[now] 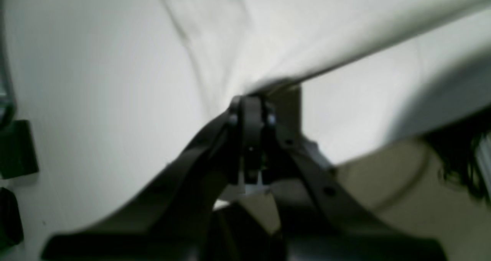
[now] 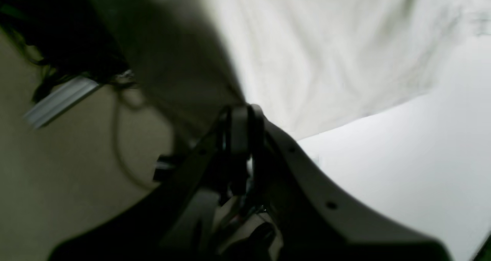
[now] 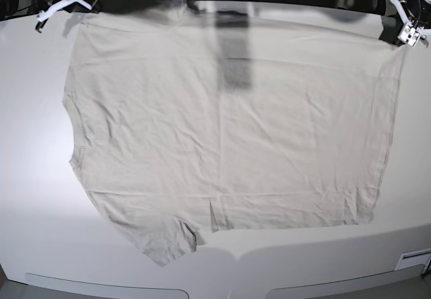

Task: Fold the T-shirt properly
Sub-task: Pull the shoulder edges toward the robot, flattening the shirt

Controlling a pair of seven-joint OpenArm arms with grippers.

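The pale beige T-shirt (image 3: 229, 130) lies spread over the white table (image 3: 34, 211), with one sleeve (image 3: 165, 235) at the front left. My left gripper (image 3: 406, 33) is at the shirt's far right corner. In the left wrist view it (image 1: 251, 100) is shut on the cloth's edge, and the T-shirt (image 1: 276, 31) is pulled into creases above it. My right gripper (image 3: 67, 3) is at the far left corner. In the right wrist view it (image 2: 239, 117) is shut on the T-shirt (image 2: 326, 61), which hangs down from the jaws.
The table's back edge is right behind both grippers, with beige floor and dark cables (image 1: 460, 165) beyond it. A silver bar (image 2: 61, 100) lies on the floor. A dark shadow (image 3: 232, 60) falls on the shirt's far middle. A white label (image 3: 414, 258) sits at the front right.
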